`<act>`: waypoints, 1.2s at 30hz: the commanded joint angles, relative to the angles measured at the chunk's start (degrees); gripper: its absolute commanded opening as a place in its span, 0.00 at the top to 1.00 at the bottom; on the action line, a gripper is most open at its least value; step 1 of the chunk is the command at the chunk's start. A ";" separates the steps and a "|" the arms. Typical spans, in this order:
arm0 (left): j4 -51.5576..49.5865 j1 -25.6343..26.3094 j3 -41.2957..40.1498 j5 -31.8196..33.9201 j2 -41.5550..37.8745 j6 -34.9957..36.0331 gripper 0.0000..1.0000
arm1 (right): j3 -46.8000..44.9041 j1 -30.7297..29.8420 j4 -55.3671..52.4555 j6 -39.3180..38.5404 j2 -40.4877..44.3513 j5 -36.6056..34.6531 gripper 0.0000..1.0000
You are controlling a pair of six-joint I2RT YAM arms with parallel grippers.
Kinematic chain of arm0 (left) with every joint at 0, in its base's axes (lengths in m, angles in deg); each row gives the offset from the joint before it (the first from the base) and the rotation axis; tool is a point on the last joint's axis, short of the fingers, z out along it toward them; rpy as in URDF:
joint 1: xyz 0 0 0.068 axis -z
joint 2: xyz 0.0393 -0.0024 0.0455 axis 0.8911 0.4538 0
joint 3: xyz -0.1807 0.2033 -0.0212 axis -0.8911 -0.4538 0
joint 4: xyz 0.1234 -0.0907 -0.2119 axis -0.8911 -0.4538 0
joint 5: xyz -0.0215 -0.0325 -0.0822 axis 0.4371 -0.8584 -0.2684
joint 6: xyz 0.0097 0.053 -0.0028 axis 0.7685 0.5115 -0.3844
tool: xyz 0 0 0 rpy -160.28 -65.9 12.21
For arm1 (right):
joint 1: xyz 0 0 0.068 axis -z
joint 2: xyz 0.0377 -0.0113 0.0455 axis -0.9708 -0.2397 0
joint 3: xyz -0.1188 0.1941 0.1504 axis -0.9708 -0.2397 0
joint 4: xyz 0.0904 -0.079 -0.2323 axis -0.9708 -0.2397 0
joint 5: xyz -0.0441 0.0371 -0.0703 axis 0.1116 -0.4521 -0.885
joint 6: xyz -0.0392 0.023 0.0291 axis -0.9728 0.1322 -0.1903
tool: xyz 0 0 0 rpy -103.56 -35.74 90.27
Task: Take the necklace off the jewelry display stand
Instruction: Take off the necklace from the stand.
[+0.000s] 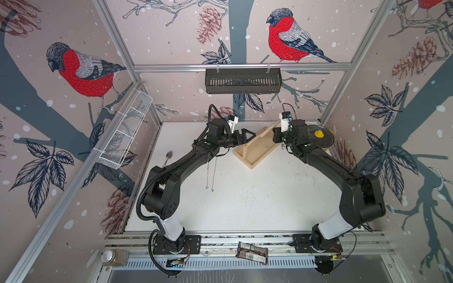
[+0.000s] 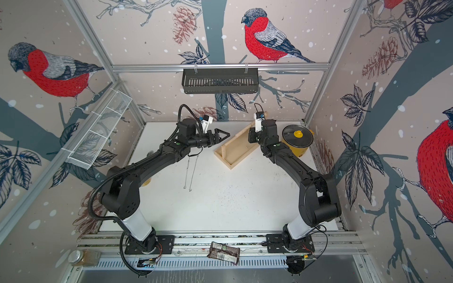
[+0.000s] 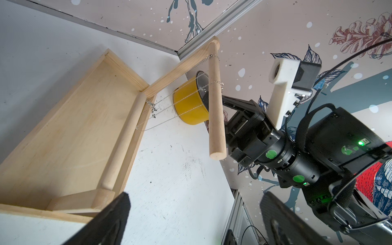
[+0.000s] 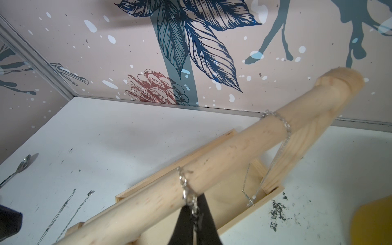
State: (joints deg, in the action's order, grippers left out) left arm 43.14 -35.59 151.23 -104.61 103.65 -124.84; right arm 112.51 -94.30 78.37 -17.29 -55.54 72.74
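We find the necklace [image 4: 184, 186] looped over the crossbar [image 4: 233, 152] of the jewelry display stand [image 1: 256, 153]. Its clasp end hangs straight down into the right pincer [image 4: 194, 210], whose jaws are pressed together on the chain just under the bar. Farther along the bar from that pincer, toward the post, a second chain [image 4: 285, 129] is draped (its pendant dangles over the tray). Near the pincer, on the side away from the stand, sits the yellow pot [image 3: 188, 104]. The left pincer [image 1: 250, 135] hovers off the stand's other end, jaws wide apart and holding nothing. Under its arm two loose chains [image 1: 210, 174] lie on the white table [image 1: 245, 196], with a spoon [image 1: 168, 156] nearby.
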 commanded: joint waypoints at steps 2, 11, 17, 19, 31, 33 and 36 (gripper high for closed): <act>2.43 -0.20 -0.06 -1.38 0.05 -0.22 0.03 | 1.09 -0.57 0.19 -1.14 0.99 -1.21 0.95; 2.44 -0.17 -0.16 -1.16 -0.02 -0.11 0.03 | 3.37 -2.85 -3.19 -3.55 1.46 -4.31 0.95; 2.44 -0.18 -0.23 -1.18 0.08 -0.17 0.03 | 4.80 -4.19 -4.96 -4.79 2.00 -5.44 0.95; 2.44 -0.26 -0.23 -1.25 0.16 -0.19 0.03 | 5.27 -4.49 -5.26 -5.16 2.13 -5.62 0.95; 1.99 -0.28 -0.15 -0.95 0.22 0.42 0.03 | 7.60 -7.35 -6.52 -7.64 2.87 -6.85 0.95; 1.86 -0.42 -0.06 -0.77 0.26 0.54 0.03 | 8.14 -7.86 -6.86 -7.93 2.83 -6.90 0.95; 1.82 -0.61 -0.05 -0.69 0.35 0.76 0.03 | 9.09 -8.70 -7.49 -8.67 2.72 -7.27 0.95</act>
State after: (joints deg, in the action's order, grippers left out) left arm 43.16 -35.97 151.06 -105.25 103.83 -124.71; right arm 120.67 -102.46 71.18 -24.75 -53.16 66.20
